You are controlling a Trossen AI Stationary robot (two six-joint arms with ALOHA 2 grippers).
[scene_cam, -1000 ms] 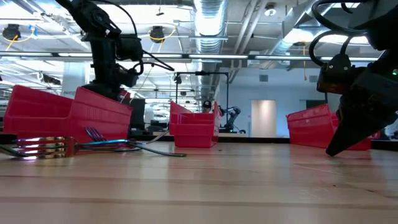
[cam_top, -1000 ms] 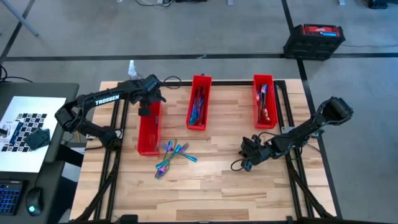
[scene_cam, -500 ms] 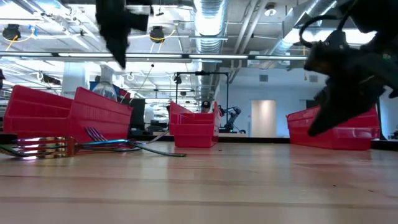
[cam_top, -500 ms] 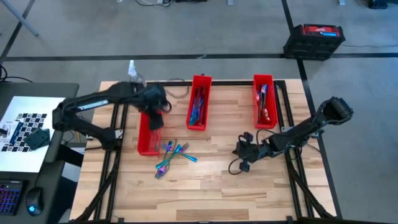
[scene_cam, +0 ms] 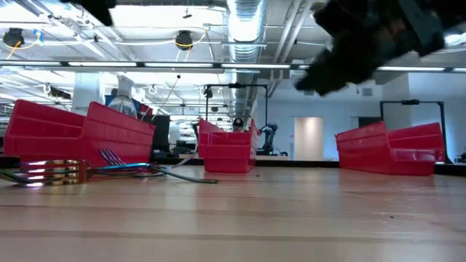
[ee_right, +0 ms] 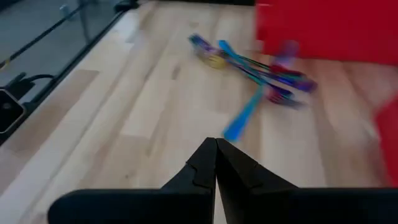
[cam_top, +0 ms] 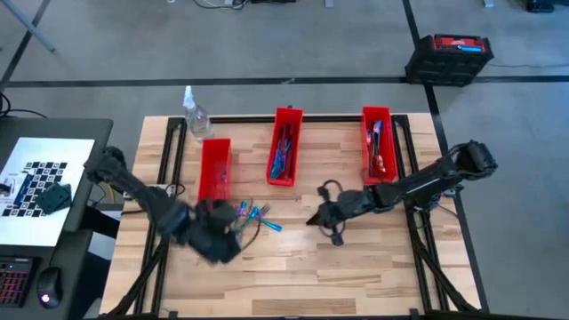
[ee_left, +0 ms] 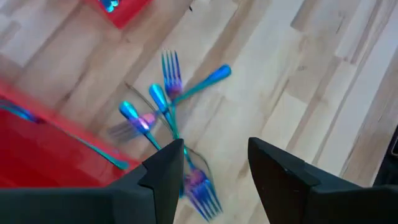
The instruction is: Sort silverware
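On the pale wooden slatted table point(cam_top: 293, 267), three long red plastic bins point(cam_top: 214, 166) stand. The left gripper point(cam_top: 218, 238), fingers apart, hovers over loose iridescent metal silverware point(cam_top: 252, 216) beside the leftmost bin; the right gripper point(cam_top: 313, 219), fingers together, hangs nearby.

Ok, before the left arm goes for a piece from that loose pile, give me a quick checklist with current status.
1. Left gripper open: ok.
2. Left gripper over the loose silverware beside the left bin: ok.
3. One piece isolated for grasping: not ok, the forks cross and overlap.
4. Right gripper shut and empty: ok.
5. Right gripper apart from the pile: ok in the high view, though it points toward it.
6. Middle bin and right bin already holding silverware: ok.
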